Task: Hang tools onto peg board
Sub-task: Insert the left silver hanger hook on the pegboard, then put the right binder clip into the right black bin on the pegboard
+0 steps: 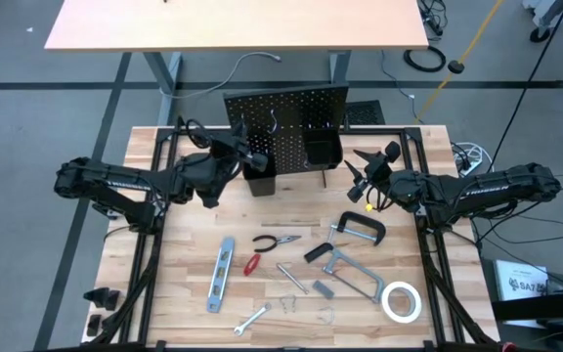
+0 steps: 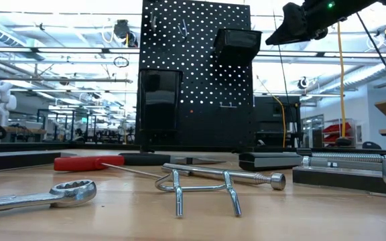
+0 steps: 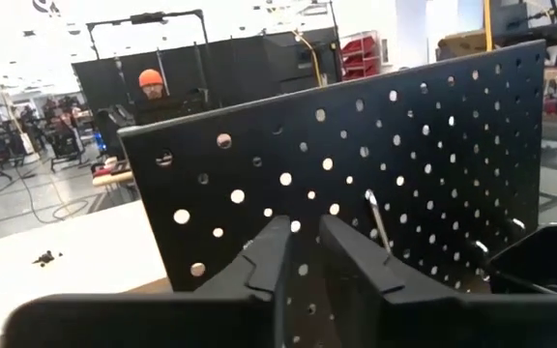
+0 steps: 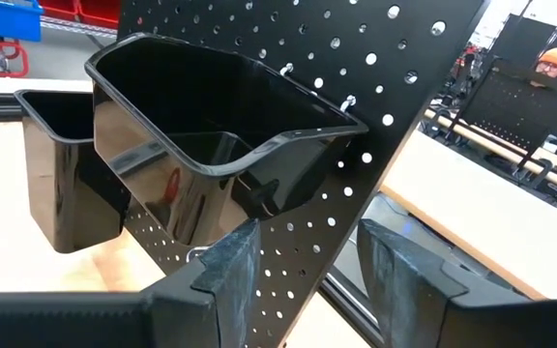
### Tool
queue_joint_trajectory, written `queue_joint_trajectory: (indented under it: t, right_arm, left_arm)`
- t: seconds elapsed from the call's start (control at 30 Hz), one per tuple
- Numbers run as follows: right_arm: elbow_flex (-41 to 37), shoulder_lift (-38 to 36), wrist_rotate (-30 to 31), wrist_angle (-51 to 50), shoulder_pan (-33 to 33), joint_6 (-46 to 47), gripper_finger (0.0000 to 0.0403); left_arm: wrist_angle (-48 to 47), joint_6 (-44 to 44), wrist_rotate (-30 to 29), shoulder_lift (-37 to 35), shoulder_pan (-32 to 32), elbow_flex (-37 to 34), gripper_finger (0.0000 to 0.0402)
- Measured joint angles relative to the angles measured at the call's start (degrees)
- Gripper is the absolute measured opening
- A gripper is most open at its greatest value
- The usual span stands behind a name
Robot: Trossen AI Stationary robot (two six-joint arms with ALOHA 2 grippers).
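Our left gripper (image 1: 245, 140) hovers at the left bin (image 1: 259, 176) of the peg board (image 1: 286, 108), fingers nearly together and holding nothing. Every tool lies on the table (image 1: 164, 284): level (image 1: 221, 274), screwdriver (image 1: 252, 264), pliers (image 1: 277, 240), wrench (image 1: 250, 320), C-clamp (image 1: 360, 227), hacksaw, tape roll (image 1: 400, 301). Our right gripper (image 1: 360, 176) hangs just right of the board, fingers apart and empty. With both arms crowding the board, we judge a careless swing could knock it over or bend a hook (image 3: 379, 220).
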Motion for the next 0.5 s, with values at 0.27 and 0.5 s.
queue_joint_trajectory:
  t: [0.27, 0.5]
  right_arm:
    - [0.0, 0.01, 0.0, 0.0, 0.01, 0.0, 0.0167]
    - [0.0, 0.0, -0.01, -1.16, 0.01, 0.02, 0.0167]
  left_arm:
    - [-0.17, 0.17, -0.32, -0.06, -0.55, 0.0, 0.0118]
    - [-0.26, 4.92, -5.57, -1.7, -5.04, 0.0, 0.012]
